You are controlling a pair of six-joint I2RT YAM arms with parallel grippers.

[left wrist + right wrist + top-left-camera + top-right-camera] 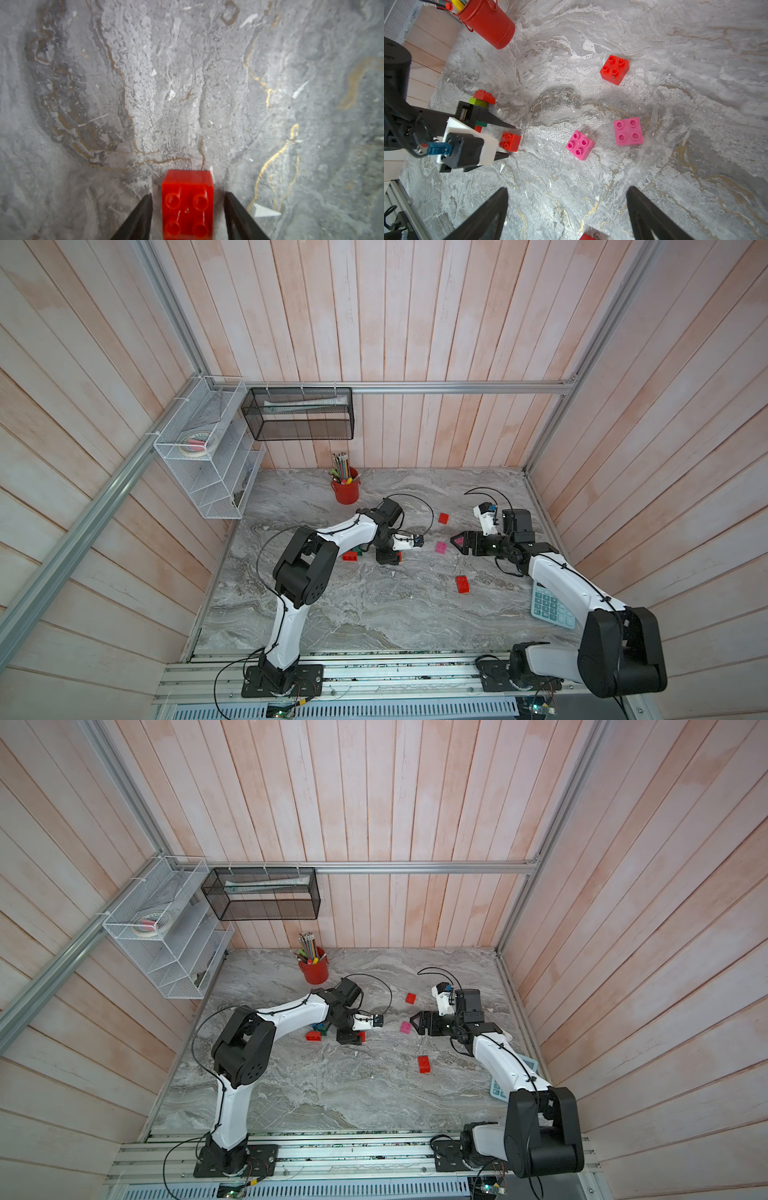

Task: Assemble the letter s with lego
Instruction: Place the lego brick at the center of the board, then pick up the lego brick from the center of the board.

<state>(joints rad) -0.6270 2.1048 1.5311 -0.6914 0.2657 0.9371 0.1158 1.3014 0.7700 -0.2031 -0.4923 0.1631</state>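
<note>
Left gripper (188,193) straddled a red 4-stud brick (187,207) in front of the red pencil cup (345,490), jaws parted with a gap on each side. Right gripper (568,187) hung wide open and empty to the cup's right, a pink brick (580,144) and its pink twin (628,131) lying near its tips.

5 red bricks (614,69) (509,141) (484,96) (478,129) (586,237), 2 pink bricks (580,144) (628,131), 1 cup (488,22), 1 calculator (550,608).

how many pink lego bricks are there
2. One pink brick lies on the open table; the other pink brick sits beside it, not touching, closer to the right pincer. More could hide under the left arm.
</note>
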